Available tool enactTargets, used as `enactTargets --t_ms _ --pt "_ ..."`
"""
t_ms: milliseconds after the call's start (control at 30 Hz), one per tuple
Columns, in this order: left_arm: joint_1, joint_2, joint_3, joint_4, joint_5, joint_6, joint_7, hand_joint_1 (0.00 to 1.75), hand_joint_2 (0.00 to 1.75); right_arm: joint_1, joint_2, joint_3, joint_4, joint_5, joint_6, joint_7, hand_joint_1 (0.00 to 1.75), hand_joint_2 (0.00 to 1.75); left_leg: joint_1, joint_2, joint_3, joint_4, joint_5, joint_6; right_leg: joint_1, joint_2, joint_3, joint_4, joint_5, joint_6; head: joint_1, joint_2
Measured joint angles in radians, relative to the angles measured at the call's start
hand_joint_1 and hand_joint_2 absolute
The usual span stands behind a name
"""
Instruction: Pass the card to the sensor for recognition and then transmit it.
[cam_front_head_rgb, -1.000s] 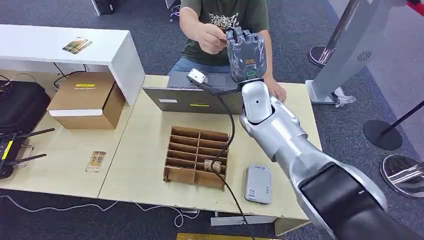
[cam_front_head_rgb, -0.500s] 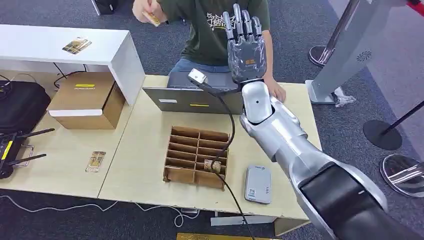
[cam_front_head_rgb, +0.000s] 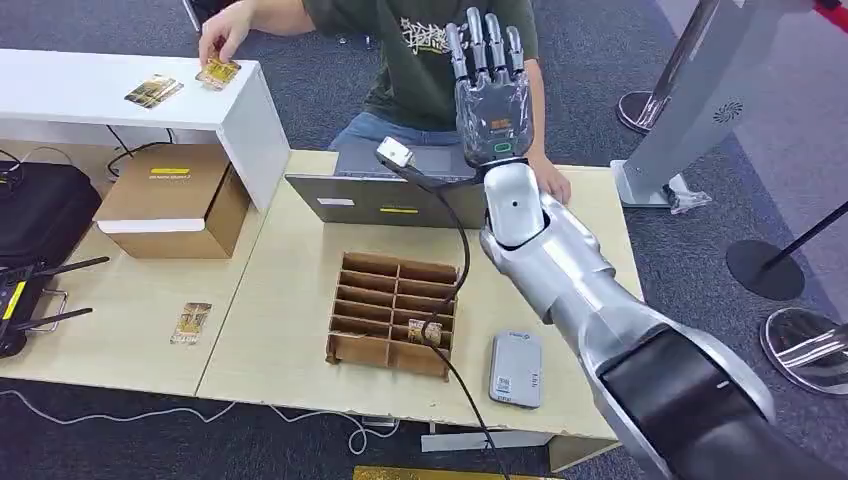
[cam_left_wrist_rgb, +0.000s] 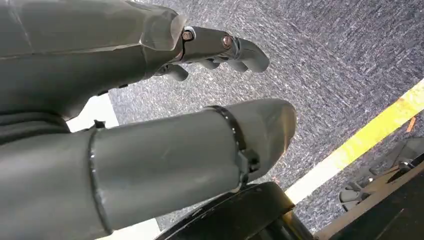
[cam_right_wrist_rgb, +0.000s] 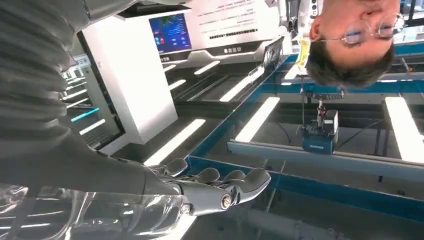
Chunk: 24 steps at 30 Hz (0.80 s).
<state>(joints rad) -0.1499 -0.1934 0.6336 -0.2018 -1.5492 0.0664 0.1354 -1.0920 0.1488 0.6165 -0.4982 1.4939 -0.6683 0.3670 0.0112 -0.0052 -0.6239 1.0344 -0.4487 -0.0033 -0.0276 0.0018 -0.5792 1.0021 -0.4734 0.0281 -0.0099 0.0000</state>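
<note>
Right hand raised, fingers spread and empty (card well apart, under person's hand).

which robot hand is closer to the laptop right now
Right. The right hand is raised, open, just above the laptop beside the person. The left hand hangs down over the carpet, away from the table.

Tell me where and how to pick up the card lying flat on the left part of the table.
The card lies flat on the bare table, near the front edge, nothing touching it. Come from above and pinch its two long edges, which run roughly front to back. Because it is thin, sliding it off the front edge first would probably give the robot hand an easier grip.
</note>
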Motion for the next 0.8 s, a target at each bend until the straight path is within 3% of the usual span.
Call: enactTargets --t_ms 200,600,800 --pt "0.002 0.001 0.0 0.0 0.005 0.011 0.009 0.0 0.0 0.059 0.0 -0.027 -0.073 0.0 -0.004 -0.037 0.0 1.75 0.0 0.0 0.0 0.0 0.0 0.0 0.0 0.0 0.0 0.0 0.0 0.0 0.0 0.0" --pt "0.022 0.005 0.001 0.0 0.022 0.042 0.004 0.0 0.0 0.377 -0.044 -0.159 -0.424 0.0 -0.005 -0.079 0.0 1.75 0.0 0.0 0.0 0.0 0.0 0.0 0.0 0.0 -0.001 -0.001 0.0 0.0 0.001 0.0" --pt "0.034 0.005 0.01 0.0 0.042 0.063 -0.012 0.0 0.0 0.611 -0.065 -0.191 -0.66 0.0 -0.005 -0.111 0.0 1.75 0.0 0.0 -0.001 0.0 -0.001 -0.001 0.0 0.0 -0.001 -0.001 -0.001 0.0 0.0 0.0"
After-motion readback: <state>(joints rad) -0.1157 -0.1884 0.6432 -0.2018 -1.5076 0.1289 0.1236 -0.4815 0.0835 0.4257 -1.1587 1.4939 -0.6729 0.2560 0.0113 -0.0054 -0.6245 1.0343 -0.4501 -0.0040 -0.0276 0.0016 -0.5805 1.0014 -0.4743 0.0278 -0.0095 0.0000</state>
